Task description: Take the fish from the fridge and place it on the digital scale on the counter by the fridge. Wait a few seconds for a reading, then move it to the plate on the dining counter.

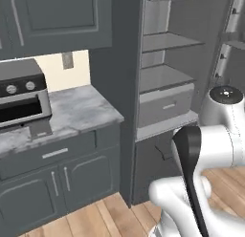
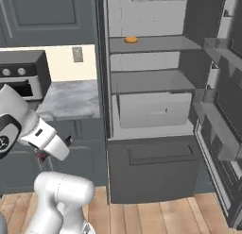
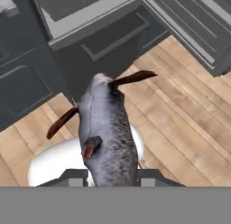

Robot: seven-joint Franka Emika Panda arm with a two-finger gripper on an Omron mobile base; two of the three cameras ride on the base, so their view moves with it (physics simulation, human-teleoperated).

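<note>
In the hand view a grey fish (image 3: 106,128) with reddish-brown fins hangs head-down above the wooden floor (image 3: 180,114), and my gripper (image 3: 113,175) is shut on it, one finger on each side of its body. The fridge (image 1: 167,78) stands open, its pale shelves and wide grey drawer (image 2: 153,108) showing. The digital scale (image 1: 40,129), a small dark slab, lies on the marble counter (image 1: 81,109) just in front of the toaster oven. The plate and the dining counter are out of view.
A silver-black toaster oven (image 1: 19,95) takes up the counter's left part. The fridge door (image 2: 222,115) stands swung open on the right, with door racks. A small orange item (image 2: 131,39) lies on an upper fridge shelf. Dark panelled cabinets (image 1: 57,178) sit below the counter.
</note>
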